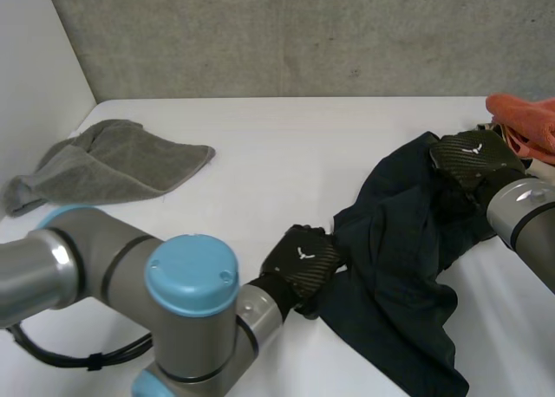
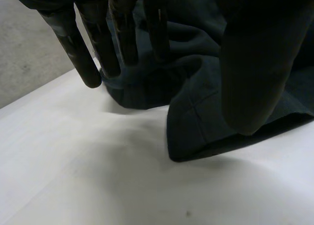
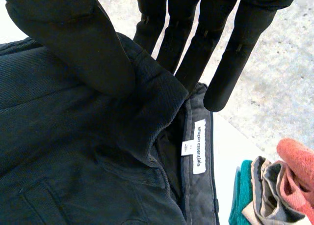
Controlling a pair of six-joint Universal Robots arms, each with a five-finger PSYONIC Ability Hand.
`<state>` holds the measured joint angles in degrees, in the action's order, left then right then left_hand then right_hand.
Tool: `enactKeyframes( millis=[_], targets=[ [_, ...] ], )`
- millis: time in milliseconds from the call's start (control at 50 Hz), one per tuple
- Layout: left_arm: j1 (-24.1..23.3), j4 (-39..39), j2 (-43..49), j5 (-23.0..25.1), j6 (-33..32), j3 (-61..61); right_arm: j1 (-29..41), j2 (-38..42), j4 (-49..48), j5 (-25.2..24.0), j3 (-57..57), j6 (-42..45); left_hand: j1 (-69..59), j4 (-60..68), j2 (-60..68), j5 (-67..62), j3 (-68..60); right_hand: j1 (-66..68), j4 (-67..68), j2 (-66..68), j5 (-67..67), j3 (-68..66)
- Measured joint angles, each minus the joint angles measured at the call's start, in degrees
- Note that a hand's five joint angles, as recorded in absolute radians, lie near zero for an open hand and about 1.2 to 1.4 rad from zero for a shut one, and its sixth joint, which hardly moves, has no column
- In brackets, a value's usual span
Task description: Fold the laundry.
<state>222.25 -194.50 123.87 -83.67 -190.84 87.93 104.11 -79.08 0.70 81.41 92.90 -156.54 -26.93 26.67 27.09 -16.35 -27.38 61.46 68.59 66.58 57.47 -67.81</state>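
Left hand point(image 1: 302, 260): fingers straight, touching the edge of the dark garment point(image 1: 399, 267).
Right hand point(image 1: 473, 159): thumb and fingers pinching garment's waistband fold.
Grey towel point(image 1: 108, 163): well apart from garment.

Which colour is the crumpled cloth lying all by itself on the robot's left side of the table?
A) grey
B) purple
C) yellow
A: the crumpled grey towel lies alone on the white table, well away from the dark navy garment, where the left hand and the right hand are.
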Motion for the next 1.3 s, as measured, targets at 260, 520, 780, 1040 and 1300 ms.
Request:
enactKeyframes(
  millis=[260, 520, 780, 1040, 1300],
  targets=[
    [-3.19, 0.67, 8.34, -0.2, -0.43, -8.53, -0.99, -0.02, -2.68, -0.02, 2.96, -0.07, -20.16, 18.43, 17.97, -18.59, -17.61, 0.0, 0.0, 0.0, 0.0, 0.0],
    [0.65, 1.84, 7.82, -10.99, -3.85, -17.2, -0.77, -1.27, -1.02, 0.27, 3.68, 0.61, -37.61, 41.94, 41.21, -40.7, -40.71, 0.0, 0.0, 0.0, 0.0, 0.0],
    [16.54, -0.22, 3.84, -2.47, -16.47, -22.69, 1.29, -4.34, 0.29, -0.35, 10.67, -3.4, -38.24, 41.96, 41.38, -41.09, -40.72, 0.0, 0.01, 0.0, 0.16, 0.0],
    [17.13, -0.8, 11.14, 2.48, -20.11, -22.66, 9.32, 6.38, -11.88, 7.94, 11.04, -9.22, 6.97, -6.07, -5.96, 5.96, 6.17, 1.02, 0.01, 0.0, 0.17, 0.0],
    [18.27, 0.99, -14.9, 0.21, -17.48, 5.36, 9.12, 5.31, -11.52, 10.38, 10.22, -8.83, -10.1, 9.45, 9.08, -9.65, -8.56, 1.02, 0.01, 0.0, 0.17, 0.0]
  ],
)
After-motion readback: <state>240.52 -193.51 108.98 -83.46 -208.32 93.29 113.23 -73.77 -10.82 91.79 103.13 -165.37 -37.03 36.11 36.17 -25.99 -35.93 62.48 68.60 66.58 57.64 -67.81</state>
